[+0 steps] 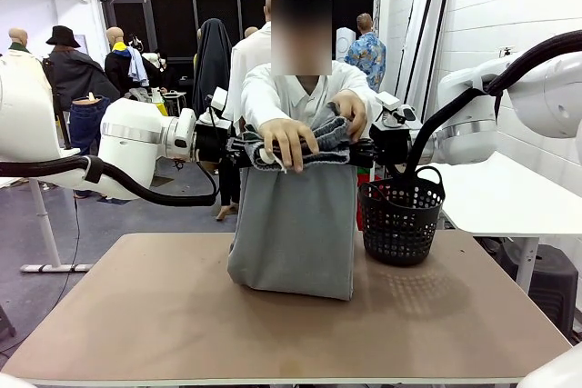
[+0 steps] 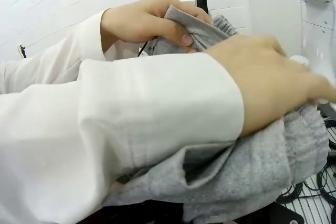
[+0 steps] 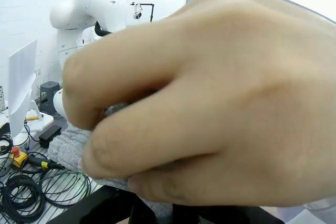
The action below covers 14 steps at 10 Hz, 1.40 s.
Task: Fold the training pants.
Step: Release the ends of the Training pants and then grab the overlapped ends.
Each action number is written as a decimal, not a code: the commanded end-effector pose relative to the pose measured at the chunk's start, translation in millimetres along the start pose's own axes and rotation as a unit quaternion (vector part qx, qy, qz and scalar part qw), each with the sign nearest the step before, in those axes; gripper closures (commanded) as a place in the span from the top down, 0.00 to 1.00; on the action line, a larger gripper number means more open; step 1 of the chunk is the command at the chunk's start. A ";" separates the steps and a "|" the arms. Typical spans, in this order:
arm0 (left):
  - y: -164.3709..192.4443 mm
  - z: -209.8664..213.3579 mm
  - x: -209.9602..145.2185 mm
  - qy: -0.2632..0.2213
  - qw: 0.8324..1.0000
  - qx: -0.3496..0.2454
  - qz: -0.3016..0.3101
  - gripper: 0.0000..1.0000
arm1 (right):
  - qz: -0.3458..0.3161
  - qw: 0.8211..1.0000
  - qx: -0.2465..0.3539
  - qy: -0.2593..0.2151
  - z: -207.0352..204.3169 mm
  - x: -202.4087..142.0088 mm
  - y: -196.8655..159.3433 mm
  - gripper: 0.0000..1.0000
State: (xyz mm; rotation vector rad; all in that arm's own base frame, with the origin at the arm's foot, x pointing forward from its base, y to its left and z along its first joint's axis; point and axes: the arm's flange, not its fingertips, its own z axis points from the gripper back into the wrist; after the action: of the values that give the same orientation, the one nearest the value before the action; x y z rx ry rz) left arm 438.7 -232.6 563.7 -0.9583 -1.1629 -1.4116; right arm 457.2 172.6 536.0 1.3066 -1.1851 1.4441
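left fingers (image 1: 235,149) and right fingers (image 1: 366,150) are clenching the training pants (image 1: 296,224) aloft, hem touching the surface (image 1: 136,315), so the person's hands (image 1: 289,138) are folding the top over.

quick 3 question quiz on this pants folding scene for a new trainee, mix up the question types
1. True or false: the training pants lie spread flat on the table.
2. Where does the black basket stand? A) on the table at the robot's right of the pants B) at the robot's left of the pants C) under the pants
3. How many of the person's hands rest on the bunched waistband?

Key: 1 false, they hang upright with the lower edge on the table; 2 A; 3 two.
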 end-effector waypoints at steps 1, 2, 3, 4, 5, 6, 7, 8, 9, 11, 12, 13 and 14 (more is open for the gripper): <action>-3.9 0.6 2.6 -0.011 1.000 0.005 -0.006 0.00 | 0.000 1.000 0.000 -0.006 -0.9 2.1 0.9 0.00; -3.9 0.6 2.6 -0.011 1.000 0.005 -0.006 0.00 | 0.000 1.000 0.000 -0.006 -0.9 2.1 0.9 0.00; -3.9 0.6 2.6 -0.011 1.000 0.005 -0.006 0.00 | 0.000 1.000 0.000 -0.006 -0.9 2.1 0.9 0.00; -3.9 0.6 2.6 -0.011 1.000 0.005 -0.006 0.00 | 0.000 1.000 0.000 -0.006 -0.9 2.1 0.9 0.00; -3.9 0.6 2.6 -0.011 1.000 0.005 -0.006 0.00 | 0.000 1.000 0.000 -0.006 -0.9 2.1 0.9 0.00; -3.9 0.6 2.6 -0.011 1.000 0.005 -0.006 0.00 | 0.000 1.000 0.000 -0.006 -0.9 2.1 0.9 0.00; -3.9 0.6 2.6 -0.011 1.000 0.005 -0.006 0.00 | 0.000 1.000 0.000 -0.006 -0.9 2.1 0.9 0.00; -3.9 0.6 2.6 -0.011 1.000 0.005 -0.006 0.00 | 0.000 1.000 0.000 -0.006 -0.9 2.1 0.9 0.00; -3.9 0.6 2.6 -0.011 1.000 0.005 -0.006 0.00 | 0.000 1.000 0.000 -0.006 -0.9 2.1 0.9 0.00; -3.9 0.6 2.6 -0.011 1.000 0.005 -0.006 0.00 | 0.000 1.000 0.000 -0.006 -0.9 2.1 0.9 0.00; -3.9 0.6 2.6 -0.011 1.000 0.005 -0.006 0.00 | 0.000 1.000 0.000 -0.006 -0.9 2.1 0.9 0.00; -3.9 0.6 2.6 -0.011 1.000 0.005 -0.006 0.00 | 0.000 1.000 0.000 -0.006 -0.9 2.1 0.9 0.00; -3.9 0.6 2.6 -0.011 1.000 0.005 -0.006 0.00 | 0.000 1.000 0.000 -0.006 -0.9 2.1 0.9 0.00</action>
State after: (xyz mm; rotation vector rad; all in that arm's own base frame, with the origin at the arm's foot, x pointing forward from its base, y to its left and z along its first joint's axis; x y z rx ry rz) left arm 438.3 -232.5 564.4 -0.9580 -1.1643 -1.4121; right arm 457.2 172.6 536.0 1.3065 -1.1853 1.4441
